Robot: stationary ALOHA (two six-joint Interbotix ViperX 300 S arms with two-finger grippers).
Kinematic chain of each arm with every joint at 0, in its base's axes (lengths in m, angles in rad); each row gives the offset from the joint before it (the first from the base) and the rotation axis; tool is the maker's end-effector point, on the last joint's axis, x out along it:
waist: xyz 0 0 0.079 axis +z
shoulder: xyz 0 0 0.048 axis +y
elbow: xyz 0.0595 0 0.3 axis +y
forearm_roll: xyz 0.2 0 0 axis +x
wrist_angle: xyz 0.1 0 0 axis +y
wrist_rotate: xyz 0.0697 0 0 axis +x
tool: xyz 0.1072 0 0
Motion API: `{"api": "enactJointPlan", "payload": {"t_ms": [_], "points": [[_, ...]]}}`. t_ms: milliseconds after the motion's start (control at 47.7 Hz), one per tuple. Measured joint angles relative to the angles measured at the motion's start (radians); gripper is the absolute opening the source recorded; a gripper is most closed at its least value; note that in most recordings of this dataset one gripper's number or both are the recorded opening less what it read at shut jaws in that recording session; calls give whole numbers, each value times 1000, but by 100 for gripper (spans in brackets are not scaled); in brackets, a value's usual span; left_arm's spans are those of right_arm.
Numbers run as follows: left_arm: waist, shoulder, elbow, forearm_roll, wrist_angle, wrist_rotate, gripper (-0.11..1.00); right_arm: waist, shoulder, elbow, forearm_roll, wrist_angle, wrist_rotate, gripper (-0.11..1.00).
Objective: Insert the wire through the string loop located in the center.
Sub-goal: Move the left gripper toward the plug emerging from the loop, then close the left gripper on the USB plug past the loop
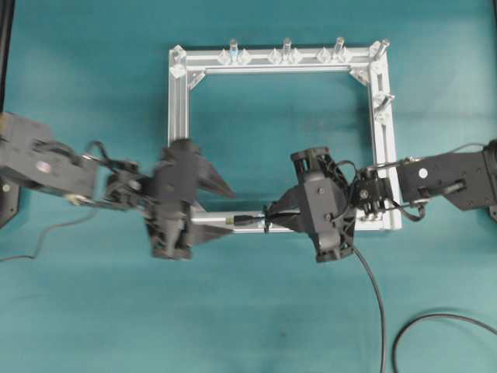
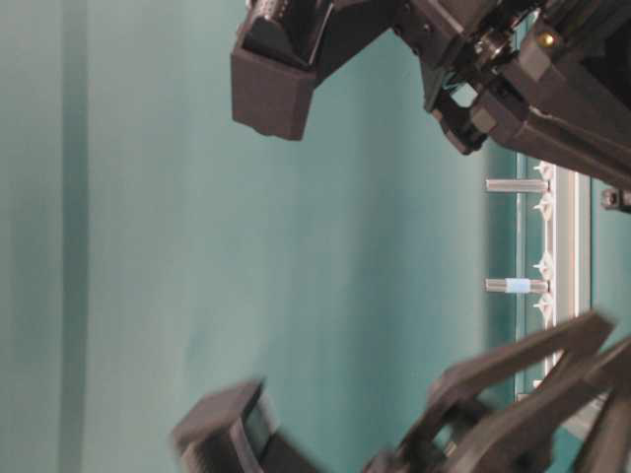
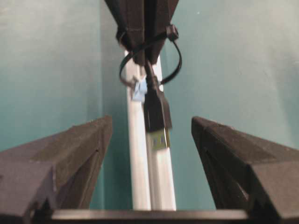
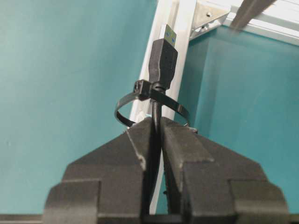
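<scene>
Teal tabletop [image 1: 93, 311] | wire [image 3: 157, 116] lies along frame bar [image 3: 140, 177], plug through string loop [image 4: 140, 100] toward left gripper [image 3: 152, 135], spread wide, empty | right gripper [image 4: 156, 135] pinches wire

The table [image 1: 93, 311] is plain teal; the frame [image 1: 179, 116] is silver; the wire [image 4: 162, 56] is black (its plug tip olive-gold); both grippers are black.

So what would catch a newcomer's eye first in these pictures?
Probably the wire's plug poking through the string loop on the near bar of the silver frame, pinched just behind by the shut right gripper. Facing it, the left gripper stands wide open, empty, either side of the plug.
</scene>
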Motion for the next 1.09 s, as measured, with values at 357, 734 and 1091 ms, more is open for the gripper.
{"api": "enactJointPlan", "payload": {"t_ms": [357,734,1091], "points": [[-2,140,-71,0,6,2,76,0,2,0,0,0,0,7],[-2,107,-34,0,21,2,76,0,0,0,-5,-3,-2,7],[-2,107,-52,0,18,2,38,0,2,2,-6,-3,-2,7]]}}
